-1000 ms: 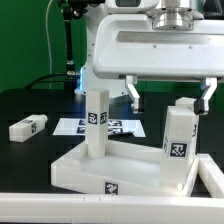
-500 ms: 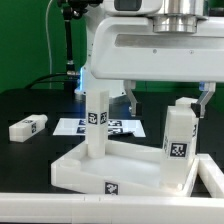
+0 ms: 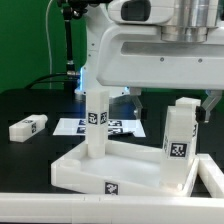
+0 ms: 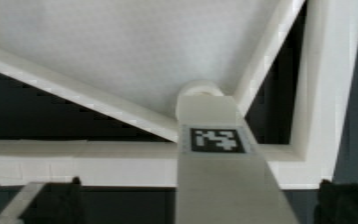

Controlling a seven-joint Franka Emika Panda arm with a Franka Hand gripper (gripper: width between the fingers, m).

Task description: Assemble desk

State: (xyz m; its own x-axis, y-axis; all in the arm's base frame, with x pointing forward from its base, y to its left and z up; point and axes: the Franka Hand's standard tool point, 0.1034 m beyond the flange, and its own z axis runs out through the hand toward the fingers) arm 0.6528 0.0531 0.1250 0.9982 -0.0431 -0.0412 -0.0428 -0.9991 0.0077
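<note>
The white desk top (image 3: 75,172), a rimmed tray, is seen lying on the black counter (image 3: 30,100) toward the front of the exterior view; three square legs are stood upright in it, the first leg (image 3: 97,122) at a corner toward that view's left, the second leg (image 3: 178,132) at the side toward its right, the third leg behind the second; each is marked with a small black-and-white tag. A fourth leg (image 3: 30,127) is seen lying on its side on the counter, well apart toward the exterior view's left; the marker board (image 3: 120,127) is laid flat behind the tray. The claw (image 3: 174,103) is spread wide above the second leg, its fingers (image 4: 43,200) set to either side, nothing pinched; in the wrist view a tagged leg is shown from above, planted in a corner of the tray.
</note>
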